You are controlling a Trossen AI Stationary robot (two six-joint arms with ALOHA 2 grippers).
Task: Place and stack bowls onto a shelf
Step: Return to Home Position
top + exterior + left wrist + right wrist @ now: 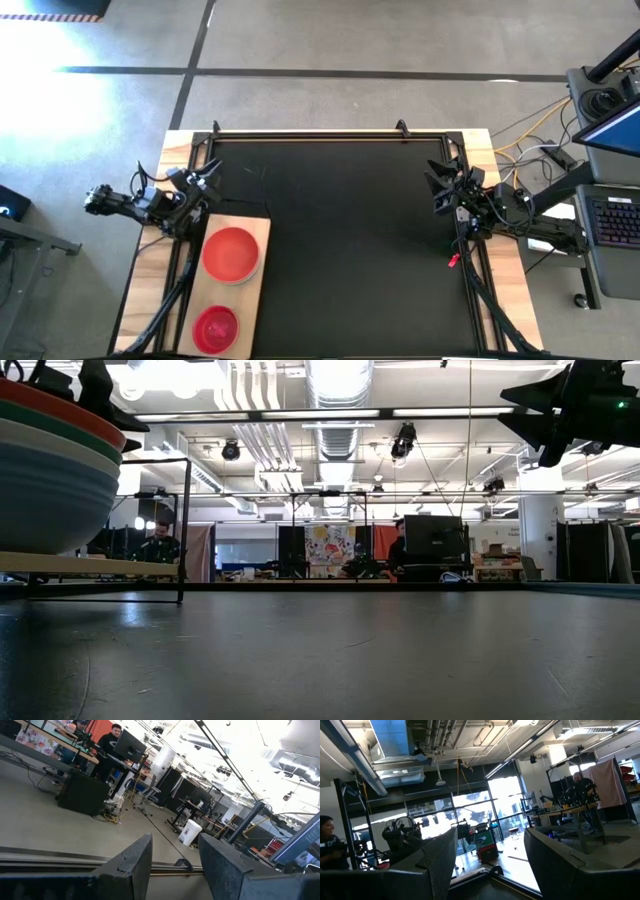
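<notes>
A light wooden shelf board [255, 300] lies at the table's near left. On it stands a stack of nested bowls with a large red bowl [231, 253] on top. In the low view the stack [50, 480] shows red, teal, pale and blue-grey rims and rests by its base on the board [90, 565]. A smaller magenta-red bowl [215, 328] sits nearer on the board. My left gripper [208, 176] is open and empty, raised beyond the board's far end. My right gripper [437, 186] is open and empty, raised at the table's right edge. The other bowls are hidden or out of view.
The black tabletop [350, 250] spreads between the two arms. A thin black metal frame [330, 133] runs along the far edge. People sit at desks in the room beyond [160, 545]. A laptop [615, 130] stands on a stand off the right side.
</notes>
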